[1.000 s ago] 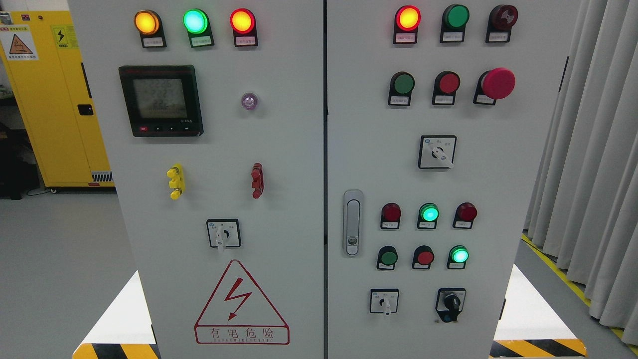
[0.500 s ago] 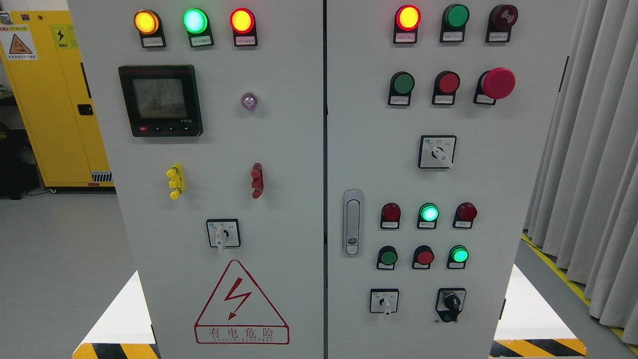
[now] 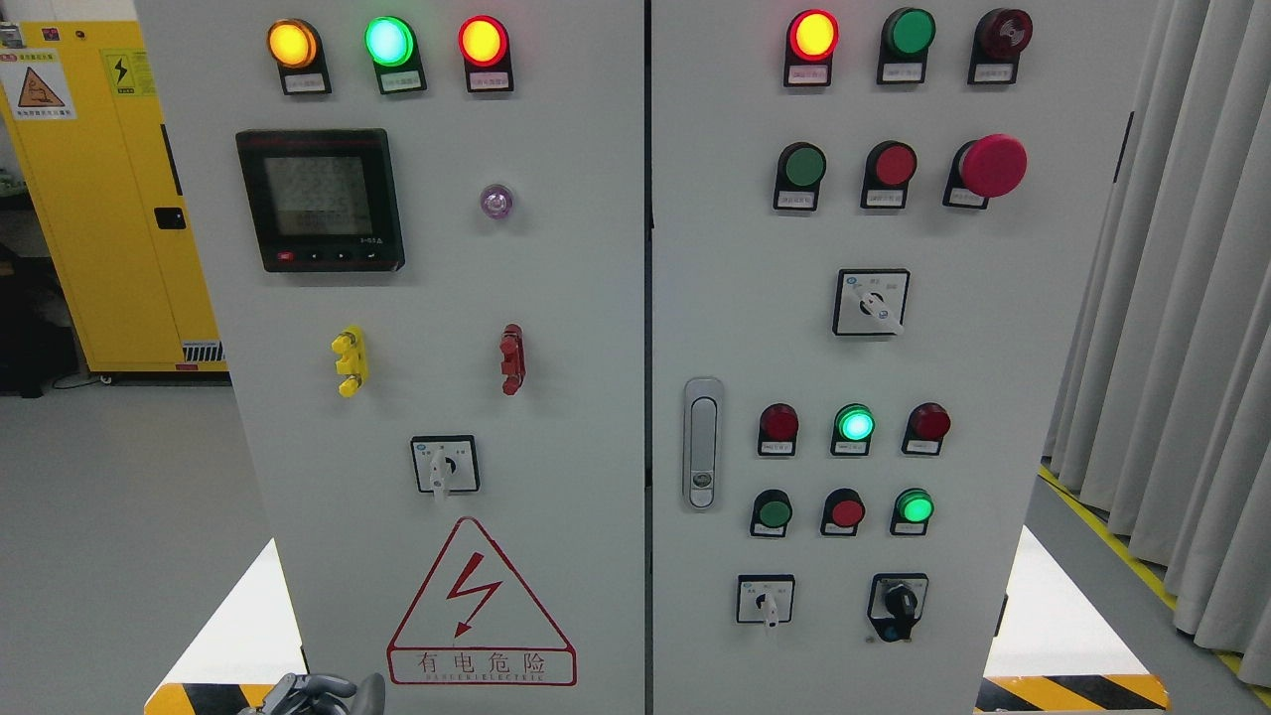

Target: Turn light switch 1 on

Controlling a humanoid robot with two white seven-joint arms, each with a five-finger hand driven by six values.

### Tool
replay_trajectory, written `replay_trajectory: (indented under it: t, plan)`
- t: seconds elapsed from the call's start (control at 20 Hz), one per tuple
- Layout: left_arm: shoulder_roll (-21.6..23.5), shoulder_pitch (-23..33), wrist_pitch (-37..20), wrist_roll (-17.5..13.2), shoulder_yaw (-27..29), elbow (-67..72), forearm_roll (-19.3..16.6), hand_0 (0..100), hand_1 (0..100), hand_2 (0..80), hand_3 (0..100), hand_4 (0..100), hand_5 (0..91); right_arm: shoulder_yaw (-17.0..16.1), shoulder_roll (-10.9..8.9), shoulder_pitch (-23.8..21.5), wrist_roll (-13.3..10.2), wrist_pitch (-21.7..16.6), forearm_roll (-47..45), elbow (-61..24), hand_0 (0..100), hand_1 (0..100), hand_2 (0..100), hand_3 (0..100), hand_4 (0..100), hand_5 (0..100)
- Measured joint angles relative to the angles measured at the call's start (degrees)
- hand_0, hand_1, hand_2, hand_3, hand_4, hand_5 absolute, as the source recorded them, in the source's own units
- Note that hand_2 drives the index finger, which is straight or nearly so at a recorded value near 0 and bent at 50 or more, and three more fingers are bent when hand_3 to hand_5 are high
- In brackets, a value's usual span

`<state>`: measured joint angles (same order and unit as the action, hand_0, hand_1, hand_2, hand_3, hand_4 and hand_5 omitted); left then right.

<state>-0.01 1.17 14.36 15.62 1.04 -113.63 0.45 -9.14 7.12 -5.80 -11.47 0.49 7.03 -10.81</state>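
Bright, even lighting; sharp focus, no glare.

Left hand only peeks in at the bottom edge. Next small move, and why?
Probably raise the left hand toward the rotary switch above the warning triangle, the nearest control. The hand is low at the frame's bottom, below every control on the panel. Labels are too small to read, so I cannot confirm that is switch 1.

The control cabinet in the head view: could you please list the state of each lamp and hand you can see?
Top-left amber lamp: lit.
Top-left green lamp: lit.
Top-left red lamp: lit.
Top-right red lamp: lit.
Top-right green lamp: dark.
Middle green lamp: lit.
Lower green lamp: lit.
Left hand: at the bottom edge, touching nothing.
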Motion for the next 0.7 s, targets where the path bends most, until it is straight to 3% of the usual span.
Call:
replay_trajectory:
  t: [0.7]
  plan:
    - [-2.65, -8.84, 9.23, 1.32, -2.8, -1.61, -4.06, 14, 72, 59.2, 85, 90, 87.5, 0.0, 0.0, 0.0, 0.0, 0.0, 0.0, 0.0, 0, 50, 4, 0, 0, 0]
